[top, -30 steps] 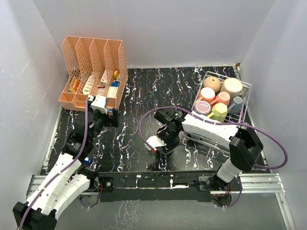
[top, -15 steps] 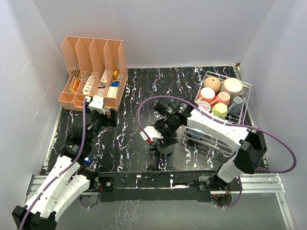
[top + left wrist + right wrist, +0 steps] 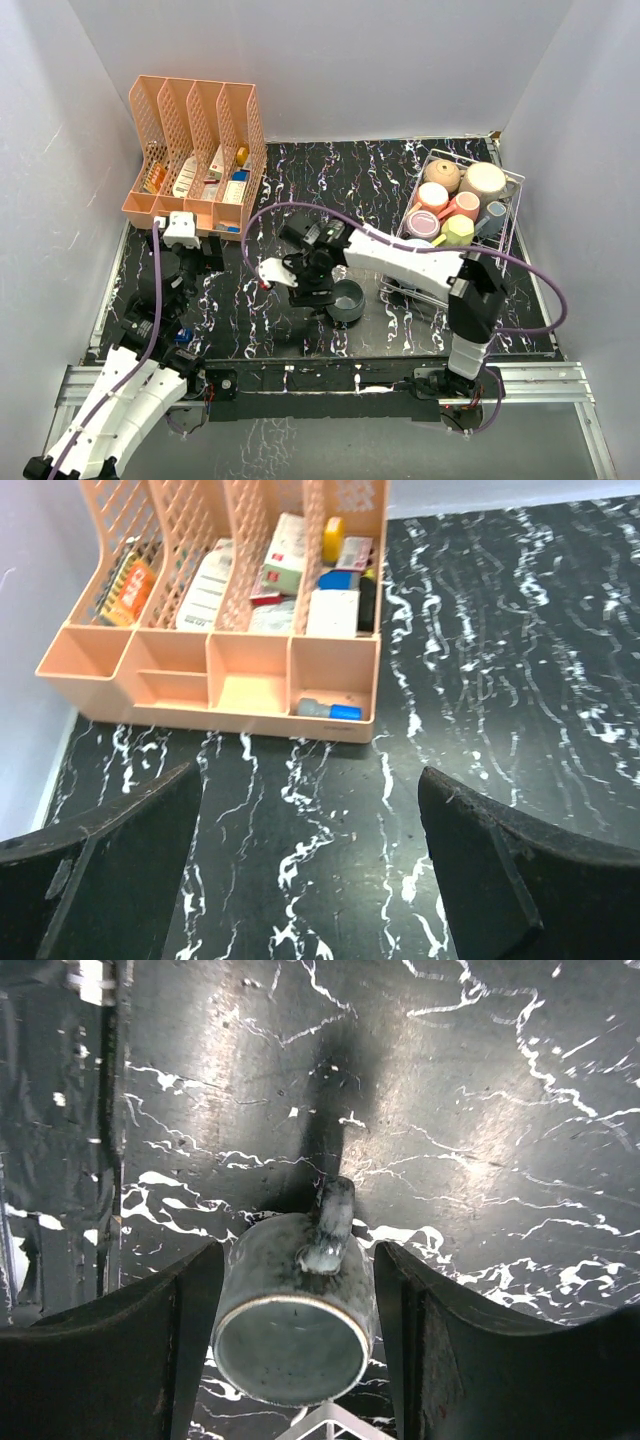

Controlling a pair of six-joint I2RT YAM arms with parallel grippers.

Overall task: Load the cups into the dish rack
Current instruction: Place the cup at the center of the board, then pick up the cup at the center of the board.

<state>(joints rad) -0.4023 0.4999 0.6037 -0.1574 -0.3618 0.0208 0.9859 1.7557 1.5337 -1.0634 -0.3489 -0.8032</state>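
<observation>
Swinging leftward across the black white-veined table [image 3: 270, 190] over the last second, the right gripper [image 3: 298, 1252] has been carried from the rack side to the left of the small dark grey glazed ceramic mug [image 3: 349, 301], and its jaws have been widened. The mug itself has not been shifted. It is seen upright on the table, just beside the near left corner of the large silver-white wire dish rack [image 3: 518, 200]. In the right wrist view it is bracketed by the parted fingers with only slim gaps on either side, its handle turned away from the rack; whether either pad touches it cannot be told. This is judged to be a fresh approach rather than a delivery, so this cup is not yet loaded. The other coloured ceramic mugs [image 3: 458, 232] are already packed into the rack's far half.

The rack's low wire wall is close beside the mug, so a lift is needed before any travel toward it. Bare grid is left in the near half, partly under the right forearm. Open table is left on the left and far sides. The left gripper [image 3: 310, 810], jaws wide apart and empty, is held near the peach plastic slotted organizer [image 3: 215, 670], well apart from the mug.
</observation>
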